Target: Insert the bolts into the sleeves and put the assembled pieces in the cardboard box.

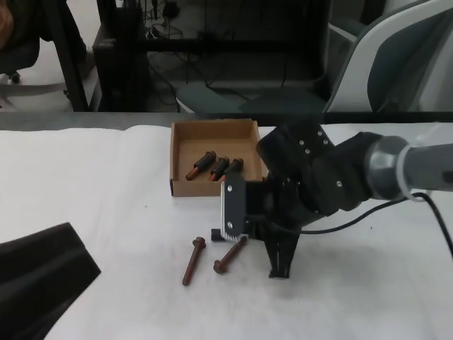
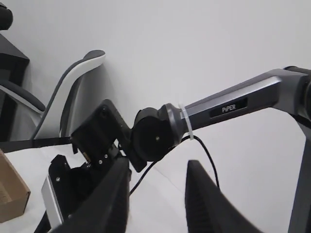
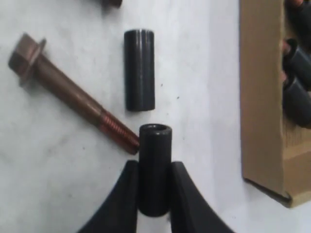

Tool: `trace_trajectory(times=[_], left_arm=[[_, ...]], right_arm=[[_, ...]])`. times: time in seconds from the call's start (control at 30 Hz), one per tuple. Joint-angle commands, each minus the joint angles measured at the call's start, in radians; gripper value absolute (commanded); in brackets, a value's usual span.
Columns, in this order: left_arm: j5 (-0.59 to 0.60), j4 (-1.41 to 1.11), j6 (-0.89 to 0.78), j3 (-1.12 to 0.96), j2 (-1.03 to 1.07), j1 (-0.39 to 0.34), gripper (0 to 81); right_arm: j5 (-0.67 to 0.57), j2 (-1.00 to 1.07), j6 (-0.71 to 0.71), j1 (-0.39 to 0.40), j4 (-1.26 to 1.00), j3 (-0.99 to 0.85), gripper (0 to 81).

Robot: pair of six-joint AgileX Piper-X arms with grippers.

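At the left, the left gripper (image 2: pixel 159 167) hangs over the white cloth (image 1: pixel 106 184), its two smooth black fingers spread with nothing between them. The high view shows two coppery hex-head bolts (image 1: pixel 192 261) lying loose on the cloth. The right wrist view shows what the arm covers there: the right gripper (image 3: pixel 154 167) clamps a smooth black tubular sleeve (image 3: pixel 154 141), with one bolt's threaded tip just beside it. A second sleeve (image 3: pixel 139 70) lies just beyond. Rightward, the cardboard box (image 1: pixel 212 134) holds three assembled pieces (image 1: pixel 218 168).
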Motion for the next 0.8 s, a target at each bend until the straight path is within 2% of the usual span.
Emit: trace_trajectory(times=[0.0, 0.23, 0.37, 0.47, 0.6, 0.77], left_arm=[[-0.053, -0.02, 0.003, 0.0, -0.006, 0.002, 38.8], [-0.085, 0.103, 0.008, -0.009, -0.002, 0.002, 38.8], [-0.085, 0.325, 0.127, -0.059, 0.032, 0.002, 38.8], [-0.126, 0.398, 0.179, -0.09, 0.082, 0.002, 38.8], [-0.185, 0.468, 0.179, -0.13, 0.201, 0.002, 38.8], [-0.196, 0.53, 0.24, -0.206, 0.442, 0.002, 38.8]], right_arm=[[-0.006, -0.088, 0.121, 0.017, 0.013, 0.01, 0.6], [-0.006, -0.32, 0.325, 0.048, 0.045, 0.123, 0.6], [0.0, -0.481, 0.469, 0.066, 0.063, 0.214, 0.6], [0.024, -0.59, 0.548, 0.086, 0.064, 0.285, 0.6], [0.047, -0.712, 0.661, 0.118, 0.092, 0.352, 0.6], [0.052, -0.828, 0.796, 0.168, 0.144, 0.408, 0.6]])
